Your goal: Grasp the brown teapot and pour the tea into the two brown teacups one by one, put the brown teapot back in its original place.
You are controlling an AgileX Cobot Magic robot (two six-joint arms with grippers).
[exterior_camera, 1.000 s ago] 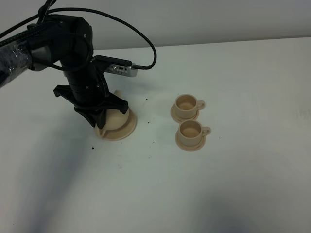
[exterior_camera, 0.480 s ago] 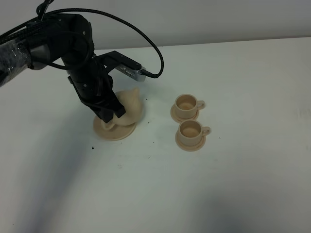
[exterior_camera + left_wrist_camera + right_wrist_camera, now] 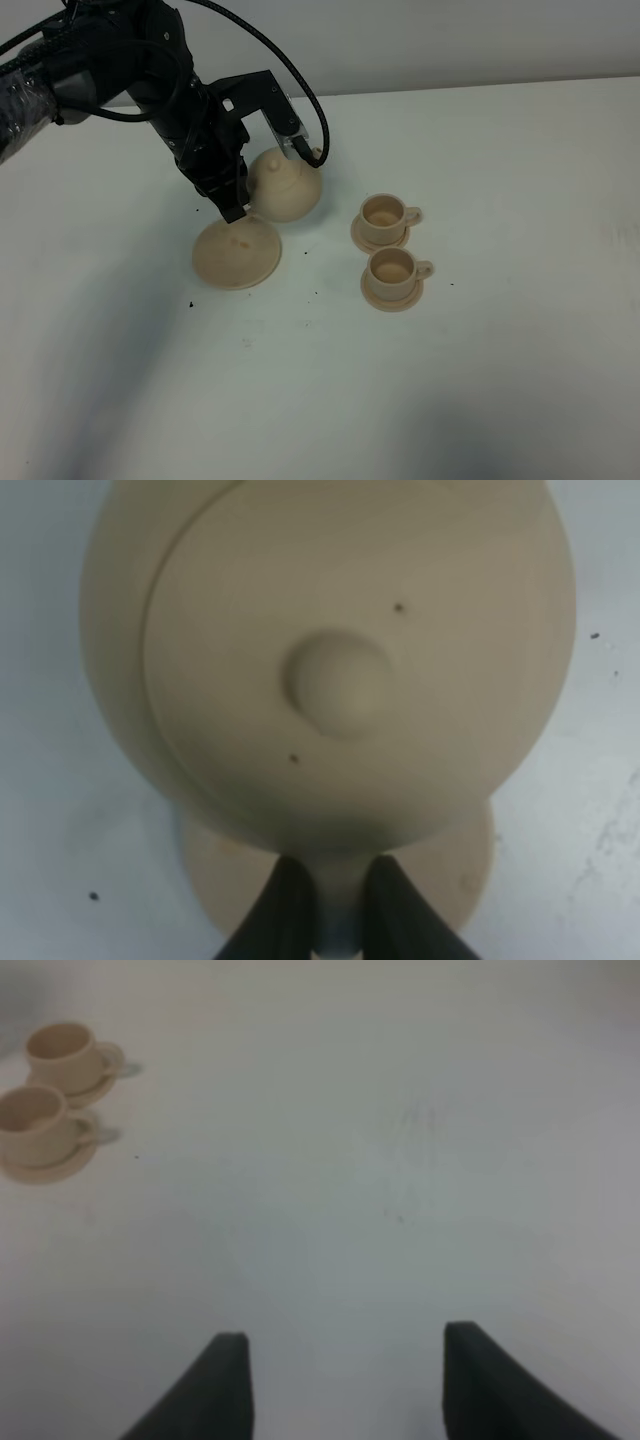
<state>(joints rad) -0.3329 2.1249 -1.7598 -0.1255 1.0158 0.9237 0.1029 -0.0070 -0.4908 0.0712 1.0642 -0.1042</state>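
My left gripper (image 3: 240, 200) is shut on the loop handle of the brown teapot (image 3: 287, 186) and holds it in the air, just right of and beyond the wide saucer plate (image 3: 236, 254), which is bare. In the left wrist view the teapot (image 3: 330, 670) fills the frame, lid knob up, with my gripper (image 3: 338, 905) pinching the handle and the plate (image 3: 462, 868) below it. The two brown teacups (image 3: 383, 213) (image 3: 392, 268) stand on their small saucers to the teapot's right. My right gripper (image 3: 345, 1380) is open and empty over bare table, with both cups (image 3: 60, 1055) (image 3: 30, 1120) far from it.
The white table (image 3: 500, 380) has a few small dark specks near the plate. A black cable (image 3: 300, 90) loops from the left arm above the teapot. The right arm does not show in the exterior high view.
My left gripper has lifted the teapot off the wide saucer plate and carried it up and to the right, toward the cups. The plate now lies uncovered.
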